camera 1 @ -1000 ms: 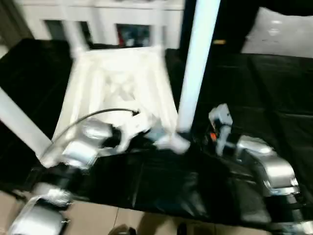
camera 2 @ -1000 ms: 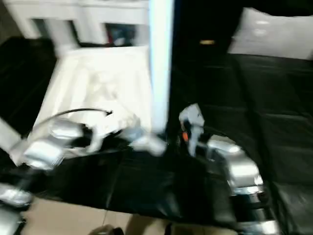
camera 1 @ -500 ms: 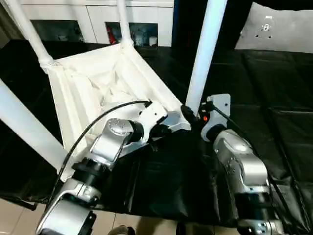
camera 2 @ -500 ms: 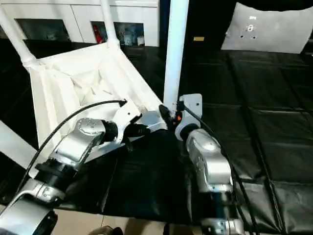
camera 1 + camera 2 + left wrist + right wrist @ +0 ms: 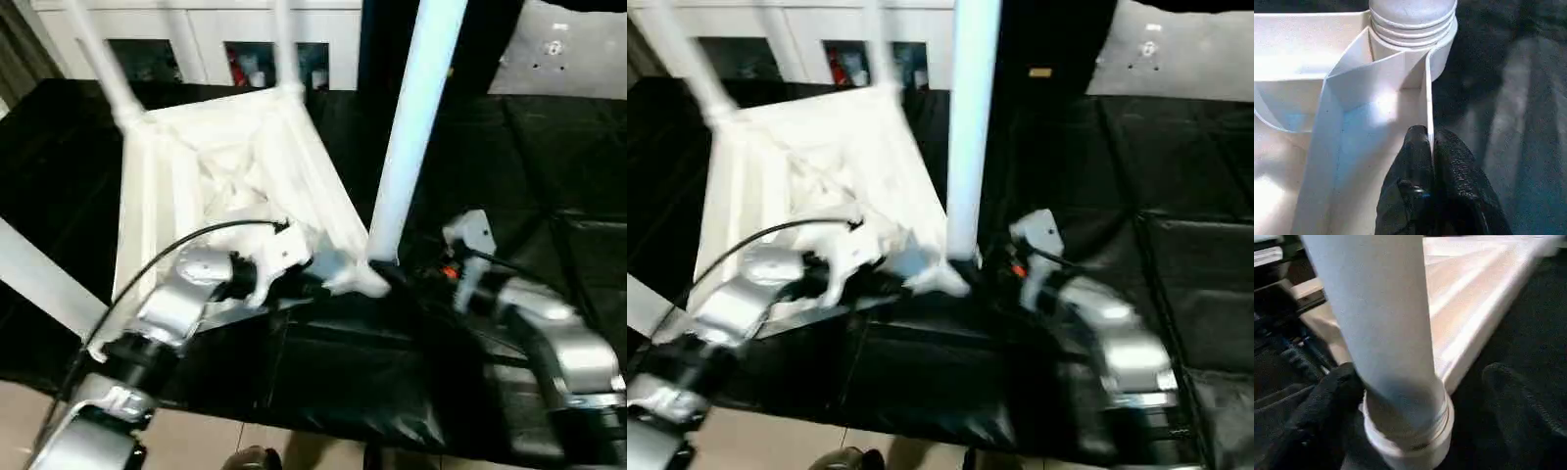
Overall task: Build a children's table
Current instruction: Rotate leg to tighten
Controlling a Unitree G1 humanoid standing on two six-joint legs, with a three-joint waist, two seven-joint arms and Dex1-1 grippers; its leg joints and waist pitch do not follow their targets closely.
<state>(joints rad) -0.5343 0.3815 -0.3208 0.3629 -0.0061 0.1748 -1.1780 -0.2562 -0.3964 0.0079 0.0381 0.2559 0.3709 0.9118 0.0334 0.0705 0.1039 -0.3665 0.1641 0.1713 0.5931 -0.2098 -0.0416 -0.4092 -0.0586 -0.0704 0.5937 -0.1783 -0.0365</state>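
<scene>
The children's table (image 5: 230, 181) lies upside down on the black mat, its ribbed underside facing up. Legs stand in its corner sockets: a near right leg (image 5: 404, 147), two far legs (image 5: 98, 59) (image 5: 284, 39), and a near left one (image 5: 39, 279). My left gripper (image 5: 1429, 147) is shut on the thin rim wall of the table top, just beside the near right socket (image 5: 1413, 29). My right gripper (image 5: 1420, 391) is open around the base of the near right leg (image 5: 1381, 323). One finger (image 5: 1327, 396) sits close against the leg; the other finger (image 5: 1513, 391) stands well off it.
White cabinets (image 5: 196, 20) run along the back. A grey panel (image 5: 568, 49) lies at the back right on the black mat (image 5: 549, 166). The mat ends at a beige floor (image 5: 196, 441) in front. A black cable (image 5: 167, 250) arcs over my left forearm.
My right gripper's fingers have spread apart around the leg's base. The left gripper keeps its pinch on the rim. The head view has shifted.
</scene>
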